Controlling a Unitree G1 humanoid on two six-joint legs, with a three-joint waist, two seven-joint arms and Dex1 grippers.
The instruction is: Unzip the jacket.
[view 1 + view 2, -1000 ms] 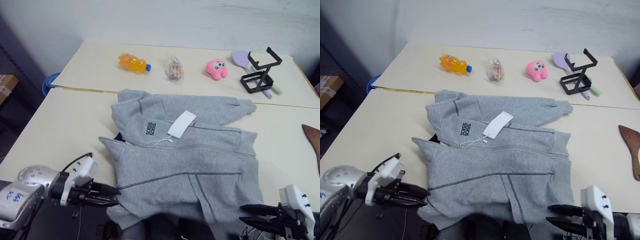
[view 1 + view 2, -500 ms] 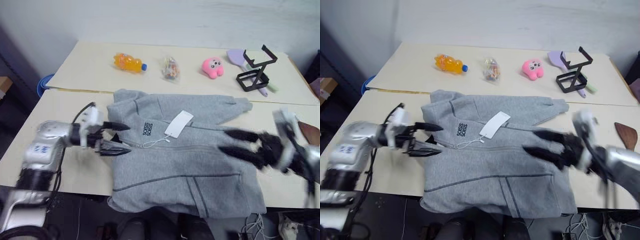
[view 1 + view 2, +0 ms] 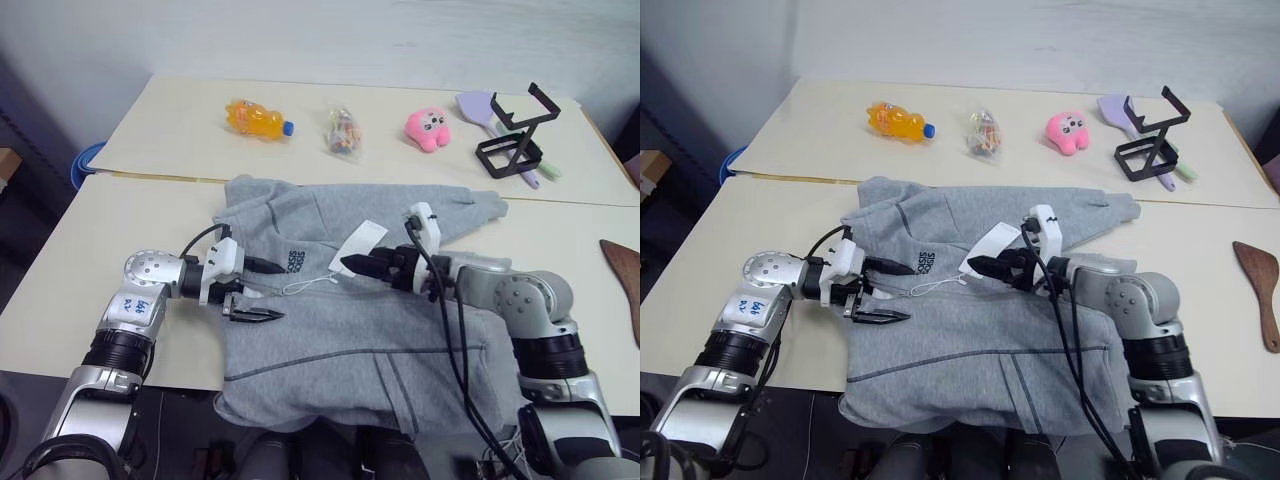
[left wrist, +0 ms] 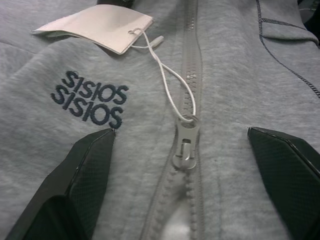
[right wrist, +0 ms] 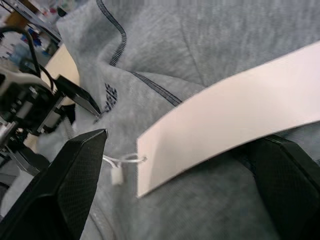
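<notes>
Two cream-topped counters stand end to end, the near counter [image 3: 120, 250] meeting the far counter [image 3: 180, 120] along a thin seam. Behind them rises a plain pale wall [image 3: 300, 35]. To the left the floor [image 3: 25, 190] lies dark, with a blue round object [image 3: 85, 160] beside the far counter's corner.

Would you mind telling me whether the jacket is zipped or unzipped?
Zipped: the jacket has its zipper pull near the collar, teeth joined beyond it.

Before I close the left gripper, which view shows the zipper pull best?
The left wrist view: the zipper pull sits between the open left gripper fingers, hang tag string looped through it. The eye views show the jacket whole, the pull too small to see. The right wrist view shows mostly the tag.
</notes>
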